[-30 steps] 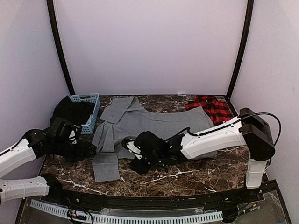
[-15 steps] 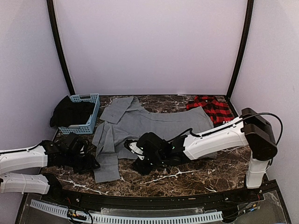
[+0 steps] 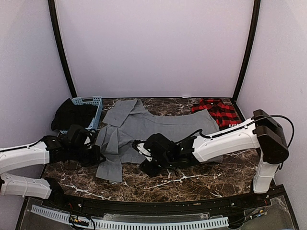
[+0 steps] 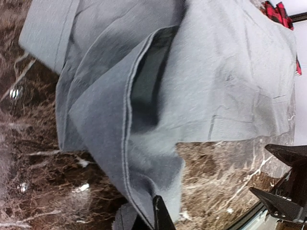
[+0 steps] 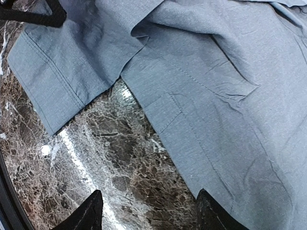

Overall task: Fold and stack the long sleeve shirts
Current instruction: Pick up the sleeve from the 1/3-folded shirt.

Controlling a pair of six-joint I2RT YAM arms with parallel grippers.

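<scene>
Your left arm has come down and in from its spot at the lower left of the overhead view half a second ago. The near sleeve (image 3: 110, 168) of the plain grey collared cloth shirt (image 3: 168, 127) has drawn in with it, so its cuff end now looks shorter and narrower. Your right arm has crept slightly rightward.

On the dark marble-patterned tabletop (image 3: 201, 184), the grey shirt takes up the centre. Its body is spread left to right, with one sleeve angled toward the upper left and the other hanging toward the lower left. The red-and-black plaid flannel shirt (image 3: 217, 110) lies bunched in the upper right corner, just beside the grey shirt's right end and still unfolded. At the upper left stands a light blue slotted plastic basket (image 3: 97, 120) with a black bundle of cloth (image 3: 72, 115) in it.

Your left claw (image 3: 93, 154) looks clamped on the edge of the near sleeve. In its wrist view only one dark finger (image 4: 157, 214) shows, with grey cloth gathered up against it. Your right claw (image 5: 151, 211) is spread wide over the shirt's lower hem, holding nothing, with bare tabletop between its fingertips.

I judge you are on the first fold of the grey shirt, with the stacking still far off. Your next move should carry the sleeve toward the back over the body, high enough that it does not drag the rest of the shirt. Lay the sleeve flat before you let go. Your right claw is well placed to take the hem.
</scene>
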